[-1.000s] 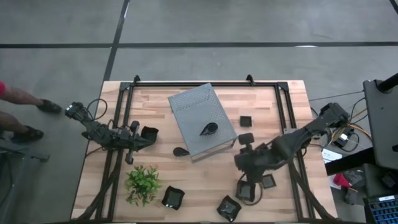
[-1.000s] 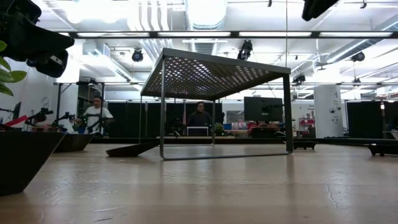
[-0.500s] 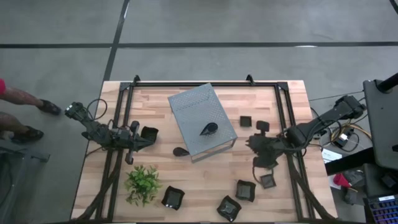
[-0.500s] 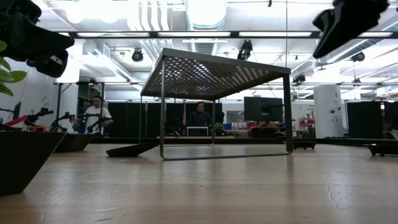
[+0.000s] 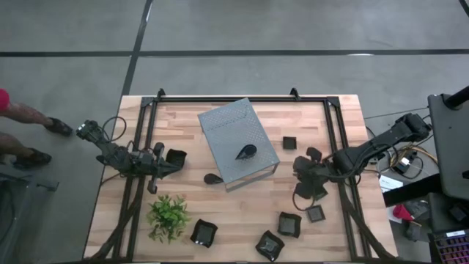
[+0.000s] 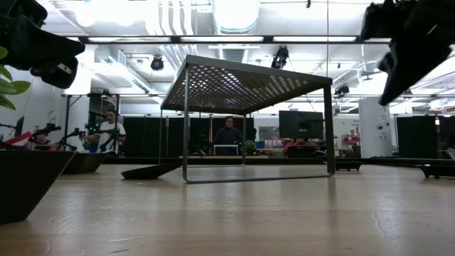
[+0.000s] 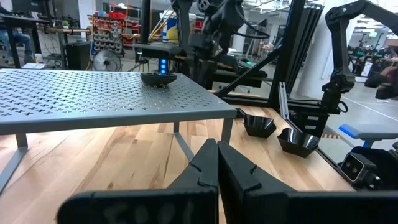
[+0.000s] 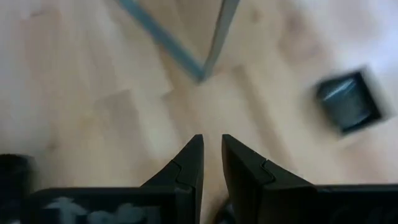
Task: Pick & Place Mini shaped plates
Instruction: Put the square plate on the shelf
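Small glossy black mini plates lie scattered on the wooden table: a square one (image 5: 289, 142) at the right, several near the front edge (image 5: 289, 224), one (image 5: 176, 157) by my left gripper. A leaf-shaped one (image 5: 246, 152) sits on top of the grey perforated box (image 5: 238, 139), and another (image 5: 213, 178) lies at the box's near side. My right gripper (image 5: 302, 180) hangs over bare wood right of the box, pointing steeply down, its fingers (image 8: 186, 165) a little apart with nothing between them. My left gripper (image 7: 217, 163) is shut, level, at the left.
A green plant (image 5: 168, 214) stands near the front left. The box's thin legs (image 8: 214, 43) stand just ahead of my right gripper, with a square plate (image 8: 348, 102) beside them. Black frame rails (image 5: 333, 132) run along both sides of the table.
My right gripper has left the square plate near the front edge, which stays on the table. It has gone toward the far edge, to beside the box's near right corner, sinking and rolling about its own axis on the way.
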Robot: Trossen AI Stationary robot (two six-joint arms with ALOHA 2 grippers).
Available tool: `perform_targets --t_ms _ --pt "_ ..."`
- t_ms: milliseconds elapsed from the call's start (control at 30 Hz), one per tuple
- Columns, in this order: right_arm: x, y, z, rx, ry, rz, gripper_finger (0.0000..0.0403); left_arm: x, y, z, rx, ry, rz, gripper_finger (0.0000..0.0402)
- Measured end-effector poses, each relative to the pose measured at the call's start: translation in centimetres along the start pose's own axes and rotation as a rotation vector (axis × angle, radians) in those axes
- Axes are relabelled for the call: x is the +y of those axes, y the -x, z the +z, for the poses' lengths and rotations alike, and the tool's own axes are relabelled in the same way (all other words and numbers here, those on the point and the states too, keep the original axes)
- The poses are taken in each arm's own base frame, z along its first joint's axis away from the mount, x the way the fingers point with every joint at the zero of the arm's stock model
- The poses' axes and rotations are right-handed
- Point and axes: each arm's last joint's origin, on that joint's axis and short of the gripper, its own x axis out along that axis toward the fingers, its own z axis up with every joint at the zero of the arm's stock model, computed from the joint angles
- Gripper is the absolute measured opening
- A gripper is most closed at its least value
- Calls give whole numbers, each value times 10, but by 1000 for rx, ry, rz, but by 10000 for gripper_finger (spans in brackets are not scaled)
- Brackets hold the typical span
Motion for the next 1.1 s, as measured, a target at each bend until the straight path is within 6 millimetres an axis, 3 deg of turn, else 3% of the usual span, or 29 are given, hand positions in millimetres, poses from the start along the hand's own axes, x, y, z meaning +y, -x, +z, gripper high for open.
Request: perform_targets --t_ms 167,567,700,1100 --pt "2 -18 -10 133 -65 -34 62 0 0 0 0 0 -1 0" --pt "7 -48 -24 339 -114 -176 136 0 0 0 0 0 0 0" --pt "5 -52 -26 364 -97 -255 141 0 0 0 0 0 0 0" --pt "7 -53 -26 372 -127 -238 125 0 0 0 0 0 -1 0"
